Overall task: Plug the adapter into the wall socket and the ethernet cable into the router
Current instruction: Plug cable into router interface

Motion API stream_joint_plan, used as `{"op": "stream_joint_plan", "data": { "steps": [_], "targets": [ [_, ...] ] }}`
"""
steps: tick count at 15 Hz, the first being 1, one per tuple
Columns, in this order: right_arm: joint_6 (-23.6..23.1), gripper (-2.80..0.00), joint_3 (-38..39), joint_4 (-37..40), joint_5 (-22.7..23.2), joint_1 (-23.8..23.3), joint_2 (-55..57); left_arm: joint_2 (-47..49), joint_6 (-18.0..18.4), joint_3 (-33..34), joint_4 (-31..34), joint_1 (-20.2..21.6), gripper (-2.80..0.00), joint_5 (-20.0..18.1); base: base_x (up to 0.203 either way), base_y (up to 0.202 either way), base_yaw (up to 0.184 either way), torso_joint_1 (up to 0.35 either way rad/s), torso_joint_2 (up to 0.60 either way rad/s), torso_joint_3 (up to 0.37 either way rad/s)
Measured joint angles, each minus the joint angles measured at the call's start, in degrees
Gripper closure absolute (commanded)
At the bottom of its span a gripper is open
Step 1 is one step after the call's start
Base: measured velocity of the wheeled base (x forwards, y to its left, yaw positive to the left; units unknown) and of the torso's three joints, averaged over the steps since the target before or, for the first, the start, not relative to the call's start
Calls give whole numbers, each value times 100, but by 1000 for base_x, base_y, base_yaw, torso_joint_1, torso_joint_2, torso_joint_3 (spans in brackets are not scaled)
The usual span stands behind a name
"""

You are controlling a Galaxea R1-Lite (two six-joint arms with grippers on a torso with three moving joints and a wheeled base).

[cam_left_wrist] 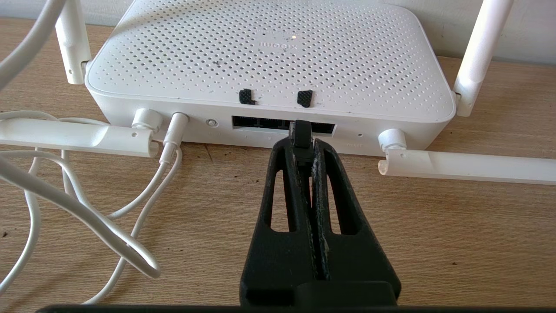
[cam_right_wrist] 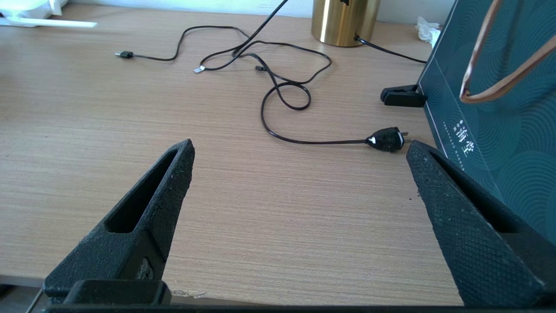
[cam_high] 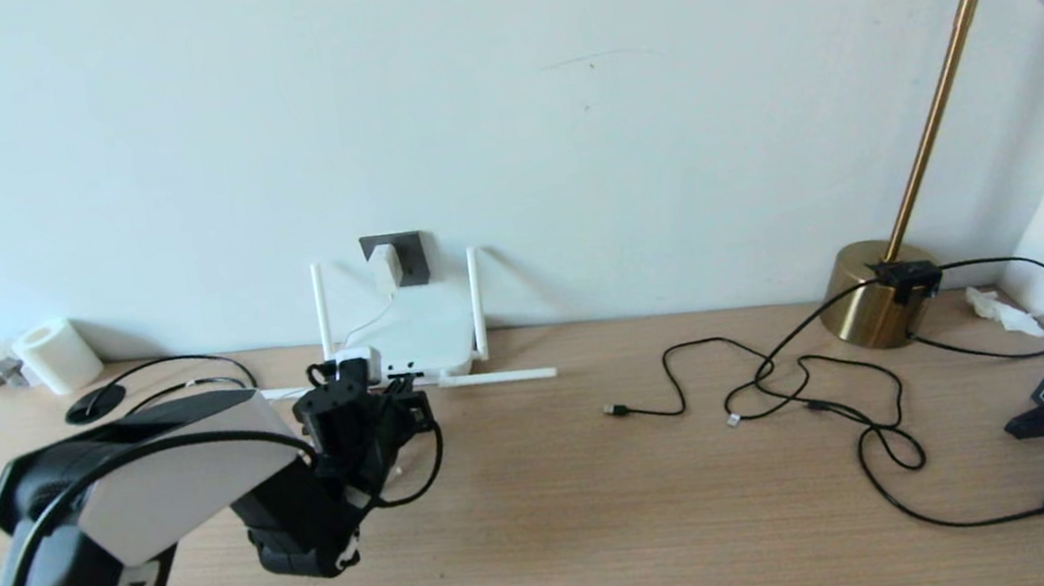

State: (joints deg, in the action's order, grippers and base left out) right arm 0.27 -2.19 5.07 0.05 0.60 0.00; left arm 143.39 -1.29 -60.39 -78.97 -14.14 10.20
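Reach is the main thing to note about the left arm: it stretches forward from the near left across the bench (cam_high: pixel 613 523), its left gripper (cam_left_wrist: pixel 302 140) low over the wood and pointed at the front edge of the router (cam_left_wrist: pixel 269 56). Its jaws are pressed together on the black boot of the ethernet cable (cam_left_wrist: pixel 300 132), whose tip sits at the dark port strip on the router's front — whether it is fully seated cannot be told. A loop of the arm's own black wiring hangs beside the wrist in the head view. The router lies flat against the wall with two antennas upright and two folded down along the bench; faint embossed lettering shows on its perforated top, too small to read surely. The adapter (cam_high: pixel 385 266) sits plugged in the wall socket (cam_high: pixel 406 256) just above the router, and its thin white cord (cam_left_wrist: pixel 130 208) runs down to the router's front edge. The right gripper (cam_right_wrist: pixel 299 152) hovers over bare wood well apart from the router, jaws spread wide, near a dark teal board (cam_right_wrist: pixel 499 108) bearing pale characters that are not clearly legible. A handwritten label on the left arm's lower link cannot be read either. A brass lamp (cam_high: pixel 875 292) stands at the far right, thin black cables (cam_high: pixel 838 393) strewn before it.
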Motion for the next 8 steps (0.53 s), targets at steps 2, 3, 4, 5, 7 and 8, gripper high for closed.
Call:
{"op": "stream_joint_plan", "data": {
  "steps": [2,3,4,5,7,8],
  "targets": [
    [-1,-280,0,0,2,0,0,0,0,6,6,0,0,1,0,0,0,0,0,0],
    [0,-280,0,0,2,0,0,0,0,11,9,0,0,2,0,0,0,0,0,0],
    [-2,-280,0,0,2,0,0,0,0,11,12,0,0,2,0,0,0,0,0,0],
    [-2,-280,0,0,2,0,0,0,0,11,15,0,0,0,0,0,0,0,0,0],
    [0,-280,0,0,2,0,0,0,0,15,17,0,0,-1,0,0,0,0,0,0],
    [-2,-280,0,0,2,0,0,-2,0,23,17,0,0,2,0,0,0,0,0,0]
  ]
}}
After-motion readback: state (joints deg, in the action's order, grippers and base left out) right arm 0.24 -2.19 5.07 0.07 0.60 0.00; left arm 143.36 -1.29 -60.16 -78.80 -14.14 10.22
